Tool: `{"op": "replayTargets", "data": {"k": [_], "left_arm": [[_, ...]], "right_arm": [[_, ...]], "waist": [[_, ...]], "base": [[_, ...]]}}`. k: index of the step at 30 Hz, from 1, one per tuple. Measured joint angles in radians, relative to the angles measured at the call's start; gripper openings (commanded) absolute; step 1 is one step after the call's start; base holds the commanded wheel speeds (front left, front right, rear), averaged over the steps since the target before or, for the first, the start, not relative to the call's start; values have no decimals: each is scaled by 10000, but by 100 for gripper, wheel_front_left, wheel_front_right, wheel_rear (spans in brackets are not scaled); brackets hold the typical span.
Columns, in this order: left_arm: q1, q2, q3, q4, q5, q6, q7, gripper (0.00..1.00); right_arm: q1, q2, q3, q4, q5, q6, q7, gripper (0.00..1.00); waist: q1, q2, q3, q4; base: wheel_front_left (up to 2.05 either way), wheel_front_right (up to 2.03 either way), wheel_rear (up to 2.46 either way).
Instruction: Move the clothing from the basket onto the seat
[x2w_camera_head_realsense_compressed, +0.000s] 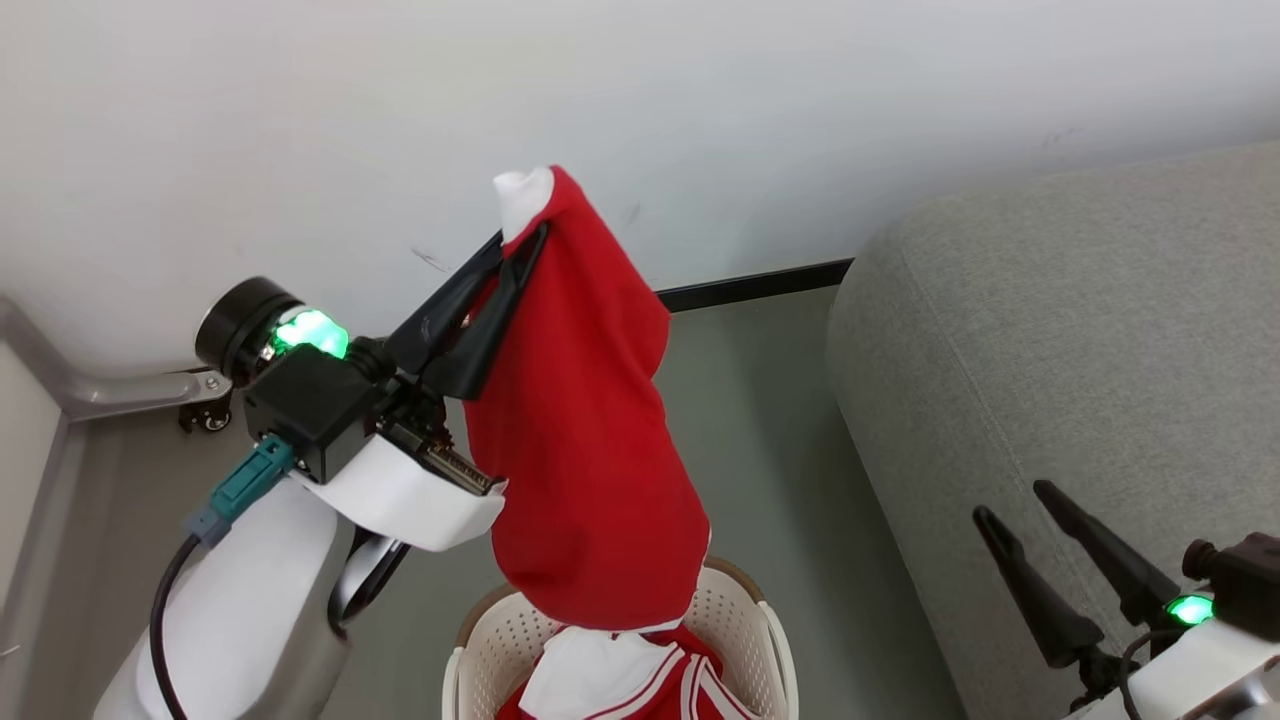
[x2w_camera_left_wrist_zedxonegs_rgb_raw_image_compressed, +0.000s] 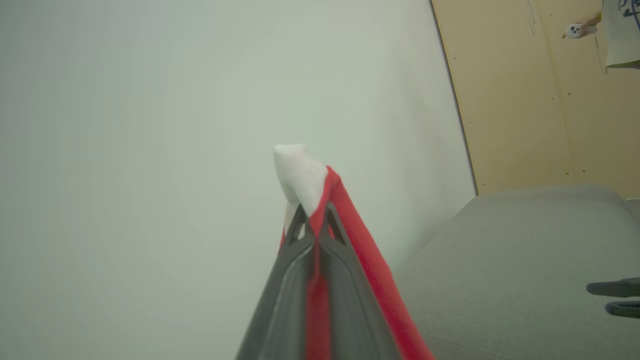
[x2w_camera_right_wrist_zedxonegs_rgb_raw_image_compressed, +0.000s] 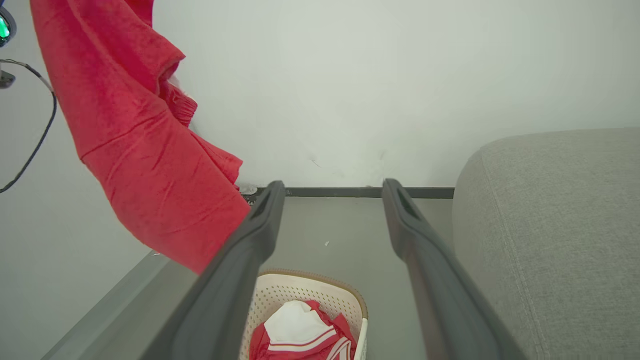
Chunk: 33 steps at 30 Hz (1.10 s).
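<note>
Left forearm (x2w_camera_head_realsense_compressed: 240, 600): pale casing with a black cable, at the lower left of the head view. Right gripper (x2w_camera_head_realsense_compressed: 1010, 500): at the lower right of the same view, two dark fingers spread well apart with nothing between them, seen against the front of the seat (x2w_camera_head_realsense_compressed: 1080, 330). In the right wrist view the gap between these fingers frames bare floor and the basket. Left gripper (x2w_camera_head_realsense_compressed: 522, 236): raised at centre left of the head view, fingers pressed together on a fold of a red garment (x2w_camera_head_realsense_compressed: 590, 450), with a white tip of cloth poking out above the fingertips. The garment hangs free in a long drop from that pinch, its lower hem just over the basket (x2w_camera_head_realsense_compressed: 745, 610) at bottom centre. Whether the hem touches what lies below cannot be told. Basket: cream perforated walls and tan rim, standing on the grey floor (x2w_camera_head_realsense_compressed: 770, 420) near the seat's rounded end. Inside it is more clothing (x2w_camera_head_realsense_compressed: 690, 685), red with white panels and white-striped trim, bunched. Seat: grey woven fabric, on the right side of the head view. Beyond: a black baseboard (x2w_camera_head_realsense_compressed: 750, 285) and a pale wall (x2w_camera_head_realsense_compressed: 700, 100). Far upper right of the left wrist view: a tan panel (x2w_camera_left_wrist_zedxonegs_rgb_raw_image_compressed: 525, 100) and a person's hand (x2w_camera_left_wrist_zedxonegs_rgb_raw_image_compressed: 580, 29) holding a small white object.
</note>
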Motion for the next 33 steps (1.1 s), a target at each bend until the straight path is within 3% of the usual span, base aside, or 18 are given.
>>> {"op": "replayTargets", "data": {"k": [18, 26, 33], "left_arm": [[-1515, 0, -901, -305, -389, 0, 59, 0], [-2346, -286, -1336, -667, -443, -2, 161, 0], [-2682, -384, -1613, -765, -491, -2, 238, 0]], "right_arm": [[-762, 357, 1822, 1831, 1235, 0, 2, 100], [-2066, 190, 3467, 2861, 1340, 0, 2, 100], [-3649, -71, 5354, 3296, 495, 0, 19, 100]], "waist": [[0, 0, 445, 494], [0, 0, 763, 860], [0, 0, 1033, 1240]], "base": [[0, 0, 0], [0, 0, 0], [0, 0, 0]]}}
